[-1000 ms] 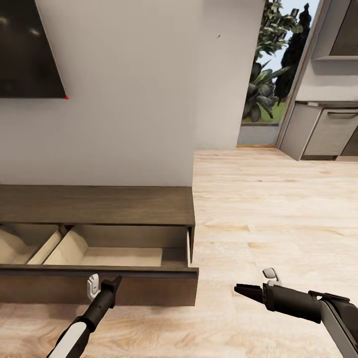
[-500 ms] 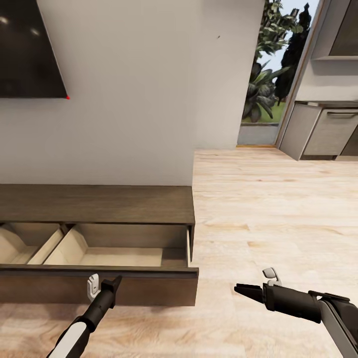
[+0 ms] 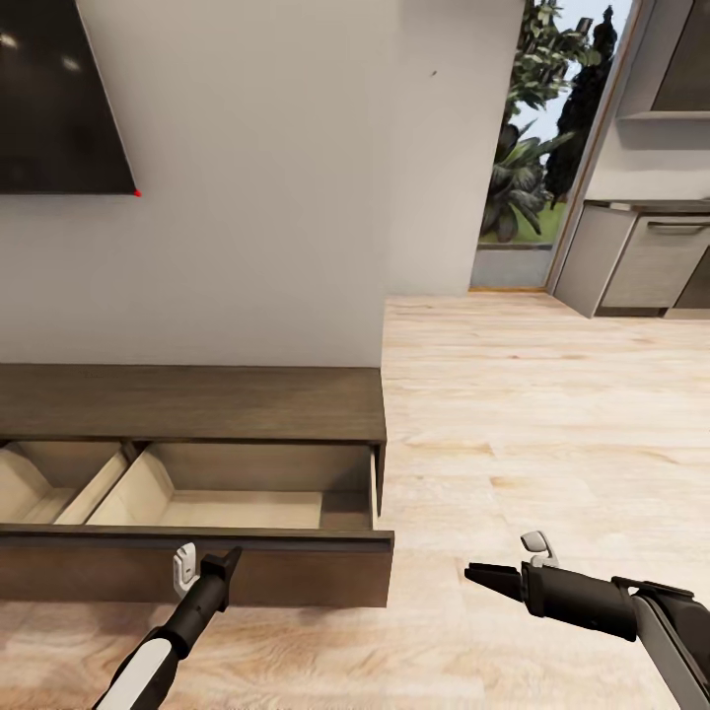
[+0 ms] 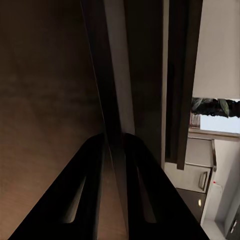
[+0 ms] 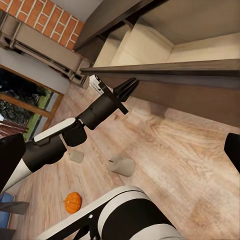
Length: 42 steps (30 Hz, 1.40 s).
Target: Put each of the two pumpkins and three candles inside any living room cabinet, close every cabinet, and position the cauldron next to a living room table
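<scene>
While the cabinet (image 3: 197, 404) sat against the wall with its drawer (image 3: 237, 498) pulled out, the left gripper (image 3: 209, 569) pinched the drawer's front edge. Right gripper (image 3: 485, 574) hung well apart over wood floor (image 3: 552, 414), its closure unclear. One pumpkin (image 5: 73, 202) lay on the floor behind.

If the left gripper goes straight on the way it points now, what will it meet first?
Most likely the drawer front of the open cabinet. The left gripper points at that dark panel from close by; its fingers seem to straddle the panel's edge, though depth is unclear.
</scene>
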### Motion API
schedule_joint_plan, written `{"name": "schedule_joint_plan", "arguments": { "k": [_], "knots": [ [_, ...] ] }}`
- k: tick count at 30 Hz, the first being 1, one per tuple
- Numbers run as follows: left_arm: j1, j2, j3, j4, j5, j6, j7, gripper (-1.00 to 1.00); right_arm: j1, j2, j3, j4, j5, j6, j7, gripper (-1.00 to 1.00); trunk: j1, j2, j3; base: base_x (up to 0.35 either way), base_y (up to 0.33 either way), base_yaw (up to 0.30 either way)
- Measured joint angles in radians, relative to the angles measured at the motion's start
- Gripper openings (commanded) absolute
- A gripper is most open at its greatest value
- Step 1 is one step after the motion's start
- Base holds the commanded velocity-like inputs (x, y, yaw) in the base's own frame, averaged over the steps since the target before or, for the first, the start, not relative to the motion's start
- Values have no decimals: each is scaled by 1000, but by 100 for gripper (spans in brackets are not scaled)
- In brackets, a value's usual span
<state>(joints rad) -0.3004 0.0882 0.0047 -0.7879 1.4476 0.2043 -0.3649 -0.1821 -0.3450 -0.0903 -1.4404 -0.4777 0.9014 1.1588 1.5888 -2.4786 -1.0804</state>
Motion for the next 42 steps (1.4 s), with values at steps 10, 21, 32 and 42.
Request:
{"name": "schedule_joint_plan", "arguments": {
  "k": [10,21,32,42],
  "knots": [
    [0,0,0,0,1,0,0,-100,0,0,0,0,0,0,1,100,0,0,0,-45,0,0],
    [0,0,0,0,1,0,0,-100,0,0,0,0,0,0,0,100,0,0,0,-75,0,0],
    [0,1,0,1,0,0,-1,-100,0,0,0,0,0,0,0,100,0,0,0,-15,0,0],
    [-2,1,0,-18,-1,1,39,-100,-1,0,0,2,0,0,-1,100,0,0,0,-20,0,0]
  ]
}}
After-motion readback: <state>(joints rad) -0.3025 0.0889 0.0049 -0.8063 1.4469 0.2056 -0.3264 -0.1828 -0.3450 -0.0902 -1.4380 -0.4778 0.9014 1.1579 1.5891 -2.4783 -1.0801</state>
